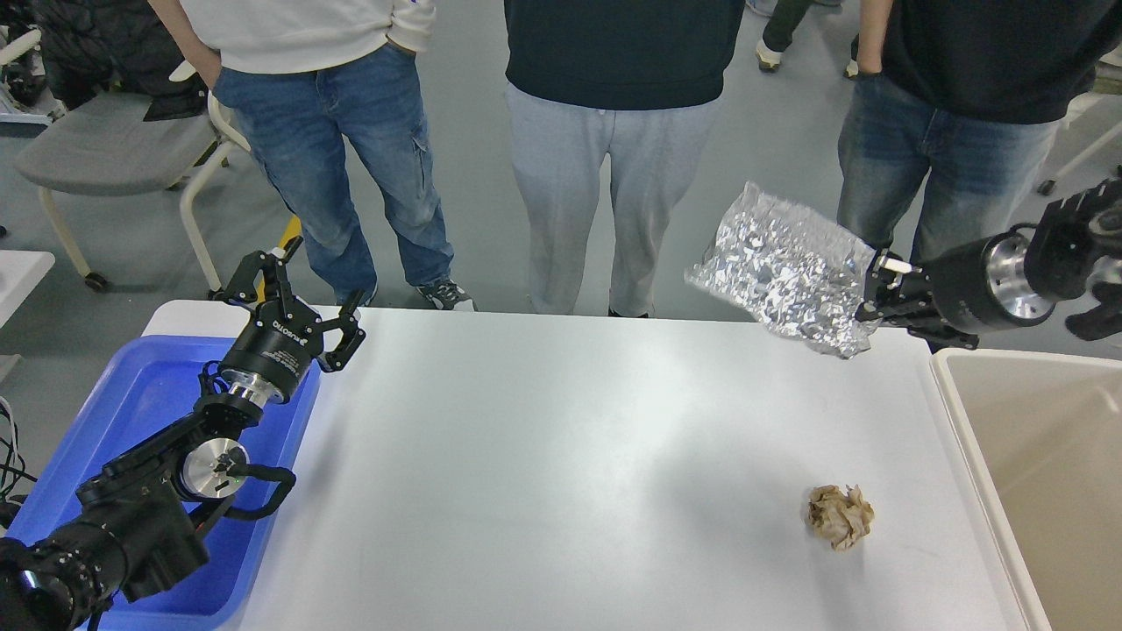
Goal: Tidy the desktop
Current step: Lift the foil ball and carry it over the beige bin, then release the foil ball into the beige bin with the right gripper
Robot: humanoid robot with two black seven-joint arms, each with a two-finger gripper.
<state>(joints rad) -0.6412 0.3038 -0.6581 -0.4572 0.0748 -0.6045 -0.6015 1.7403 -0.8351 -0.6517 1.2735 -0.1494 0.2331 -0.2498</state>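
The white desktop (526,456) fills the middle of the head view. My right gripper (869,289) is shut on the edge of a crumpled silver foil bag (784,267) and holds it in the air above the desktop's far right corner. A crumpled brown paper ball (840,516) lies on the desktop at the right front. My left gripper (294,294) is open and empty, raised above the far left corner of the desktop beside the blue tray (140,394).
A beige bin (1043,473) stands to the right of the desktop. The blue tray lies under my left arm. Three people (614,158) stand close behind the far edge. A grey chair (105,149) is at the back left.
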